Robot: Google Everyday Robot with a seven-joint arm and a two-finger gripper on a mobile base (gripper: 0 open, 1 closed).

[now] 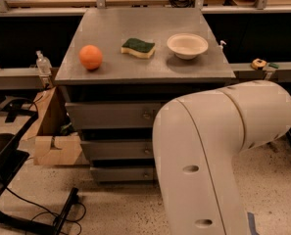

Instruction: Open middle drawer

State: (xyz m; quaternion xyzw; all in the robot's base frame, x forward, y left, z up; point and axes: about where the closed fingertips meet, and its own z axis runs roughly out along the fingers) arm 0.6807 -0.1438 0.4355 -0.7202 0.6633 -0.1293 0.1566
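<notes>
A grey cabinet (pixel 135 70) holds three grey drawers stacked in its front. The middle drawer (pixel 113 150) is the second one, shut, with its small round knob (pixel 147 151) just left of my arm. The top drawer (pixel 108 115) and the bottom drawer (pixel 118 173) are shut too. My white arm (pixel 213 151) fills the lower right of the view and covers the right part of all three drawers. My gripper is out of view.
On the cabinet top lie an orange (pixel 90 57), a green and yellow sponge (pixel 138 47) and a white bowl (pixel 187 45). A wooden box (pixel 54 141) stands left of the drawers. A black frame with cables (pixel 17 180) lies on the floor at left.
</notes>
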